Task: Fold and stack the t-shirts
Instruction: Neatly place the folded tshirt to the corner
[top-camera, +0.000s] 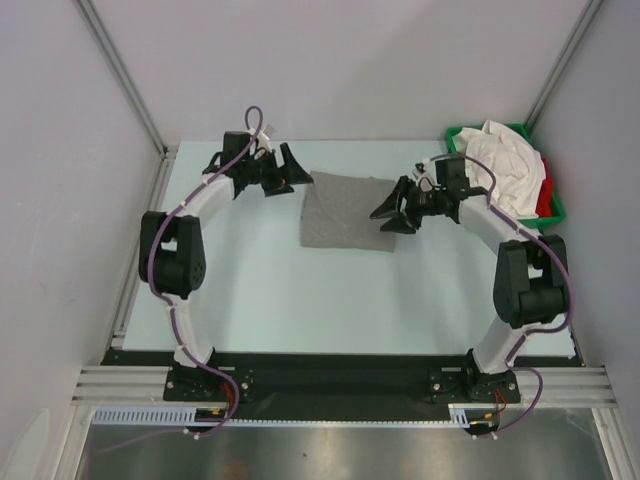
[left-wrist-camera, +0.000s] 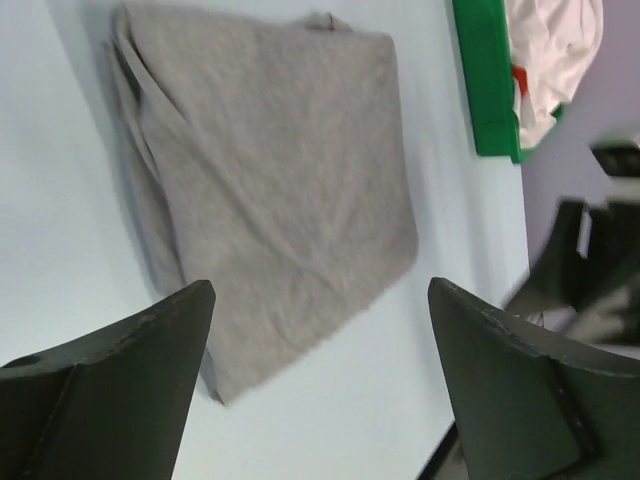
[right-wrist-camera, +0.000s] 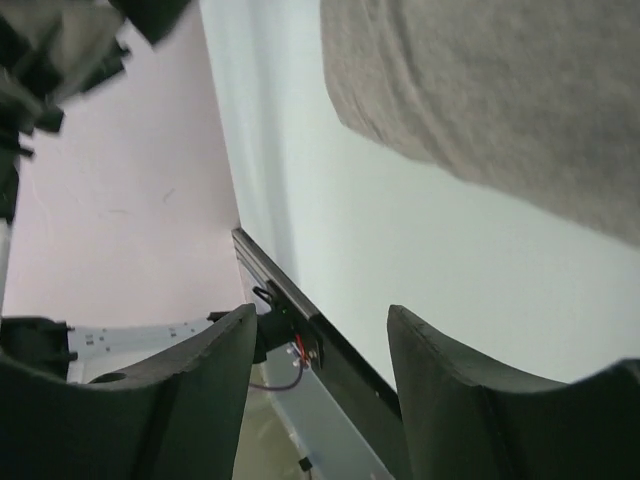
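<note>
A heather grey t-shirt (top-camera: 345, 210) lies folded into a rough square at the back middle of the table. It fills the upper part of the left wrist view (left-wrist-camera: 270, 190), and one edge of it shows in the right wrist view (right-wrist-camera: 500, 90). My left gripper (top-camera: 293, 171) hovers at the shirt's far left corner, open, nothing between its fingers (left-wrist-camera: 320, 290). At the shirt's right edge my right gripper (top-camera: 392, 217) is also open and empty (right-wrist-camera: 322, 312). More t-shirts, white (top-camera: 505, 165) and one red (top-camera: 545, 197), are heaped in the tray.
The green plastic tray (top-camera: 553, 212) stands at the back right corner, against the right wall; its rim (left-wrist-camera: 487, 80) shows in the left wrist view. Walls close in the table at the back and on both sides. A black rail (top-camera: 330, 370) runs along the near edge.
</note>
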